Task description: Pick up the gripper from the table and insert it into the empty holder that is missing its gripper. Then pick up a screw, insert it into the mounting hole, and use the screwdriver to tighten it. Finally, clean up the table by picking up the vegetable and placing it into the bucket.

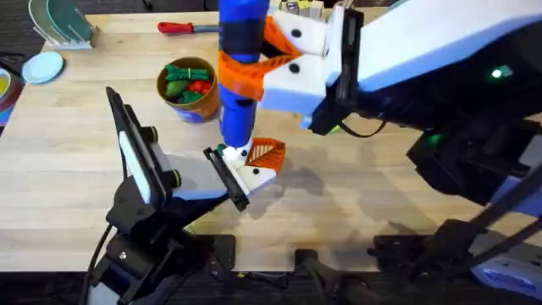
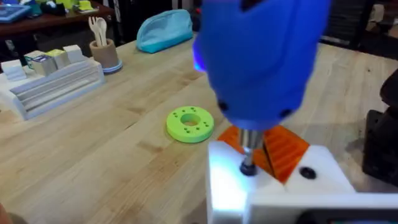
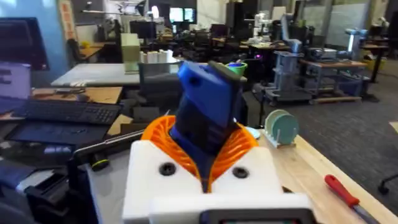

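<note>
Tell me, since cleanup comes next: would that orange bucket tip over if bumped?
Probably not easily: the bucket sits upright on a broad blue base and looks squat. It is likely light plastic, though, with toy vegetables inside, so a push might slide it.

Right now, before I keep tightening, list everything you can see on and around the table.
screwdriver: 1, blue, held upright by the right gripper, tip down on the holder
holder: 1, white, table centre, under the tip
gripper: 1, orange, ribbed, seated on the holder
bucket: 1, orange-yellow with blue base, far left of centre, green and red toy vegetables inside
red-handled screwdriver: 1, far edge
green disc: 1, bright green, on the table beyond the holder
blue pouch: 1, far side
cup of utensils: 1, tan
right gripper: white with orange pads, clamped on the screwdriver
left arm: black, lower left
</note>
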`<move>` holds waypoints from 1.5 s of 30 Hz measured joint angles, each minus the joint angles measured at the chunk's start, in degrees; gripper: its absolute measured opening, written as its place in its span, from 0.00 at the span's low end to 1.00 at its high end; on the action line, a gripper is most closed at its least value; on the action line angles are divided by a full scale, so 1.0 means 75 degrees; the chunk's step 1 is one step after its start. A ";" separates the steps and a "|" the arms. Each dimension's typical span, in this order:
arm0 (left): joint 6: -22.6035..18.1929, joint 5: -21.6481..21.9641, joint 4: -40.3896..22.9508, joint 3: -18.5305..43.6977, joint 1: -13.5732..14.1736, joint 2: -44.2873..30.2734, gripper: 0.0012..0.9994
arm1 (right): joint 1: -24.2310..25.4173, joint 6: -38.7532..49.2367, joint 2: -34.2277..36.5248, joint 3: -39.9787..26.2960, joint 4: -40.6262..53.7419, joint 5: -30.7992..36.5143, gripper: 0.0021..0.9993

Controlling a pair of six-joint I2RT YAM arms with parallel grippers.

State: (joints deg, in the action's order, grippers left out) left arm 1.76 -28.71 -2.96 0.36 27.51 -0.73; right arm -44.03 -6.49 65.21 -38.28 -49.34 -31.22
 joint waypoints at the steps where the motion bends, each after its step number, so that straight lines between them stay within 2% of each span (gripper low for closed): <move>1: 0.0000 0.0000 0.0000 0.0000 0.0000 0.0000 0.01 | 0.0000 0.0024 0.0000 0.0000 0.0000 -0.0070 0.02; 19: 0.0000 0.0000 0.0000 -0.0003 0.0000 0.0000 0.01 | 0.0198 0.0249 0.0000 0.0000 0.0000 -0.0536 0.02; 45: 0.0000 0.0001 -0.0004 0.0000 0.0000 -0.0002 0.01 | 0.0245 0.0253 -0.0001 0.0000 0.0504 -0.0589 0.02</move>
State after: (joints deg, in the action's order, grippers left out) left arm 1.76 -28.70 -2.99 0.36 27.51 -0.74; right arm -42.19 -4.59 65.20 -38.28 -45.56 -35.64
